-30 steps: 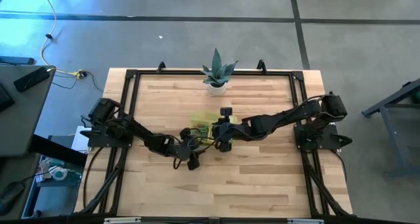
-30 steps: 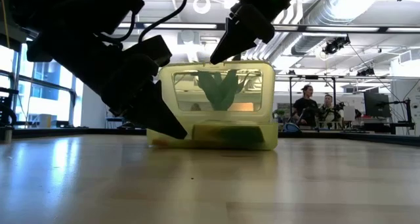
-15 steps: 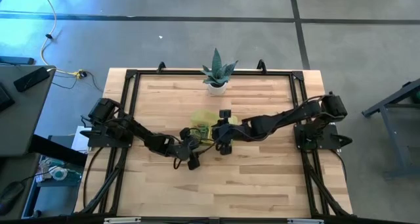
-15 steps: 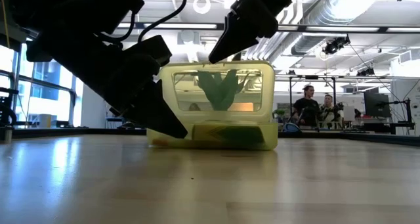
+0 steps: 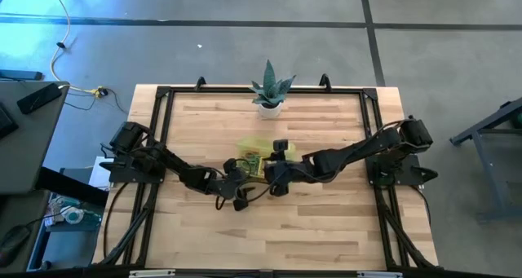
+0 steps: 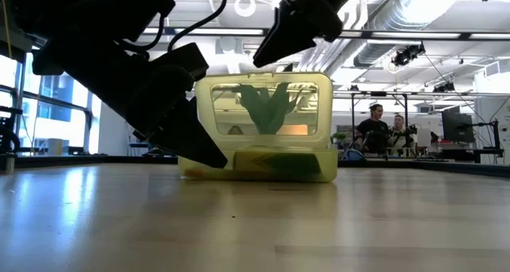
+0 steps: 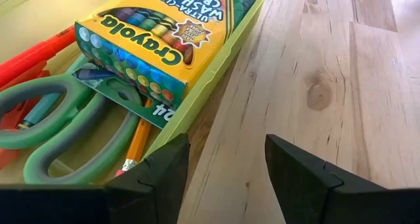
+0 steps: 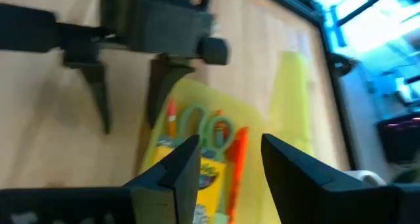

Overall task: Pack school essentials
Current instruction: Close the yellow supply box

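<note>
Two arms meet at the yellow-green case [image 5: 254, 154] near the middle of the counter [image 5: 326, 221], and the coming move turns on how each stands to its wall and lid. The left gripper [image 7: 223, 165] is down at counter level with its jaws parted, one finger [image 7: 164, 175] over the case's near wall and the other on the bare wood side, so the wall's long edge runs away between them. Inside lie the crayon box [image 7: 164, 37], the green-handled scissors [image 7: 65, 132], a pencil [image 7: 136, 145] and red-orange pens [image 7: 33, 53], all lengthwise along the case. The right gripper [image 8: 226, 161] hangs above, jaws parted and holding nothing, looking down on the contents with the raised lid [image 8: 292, 112] just beyond. In the low view the lid [image 6: 267, 104] stands upright. Judged from this, the right arm is better placed for the lid, the left for steadying the case.
</note>
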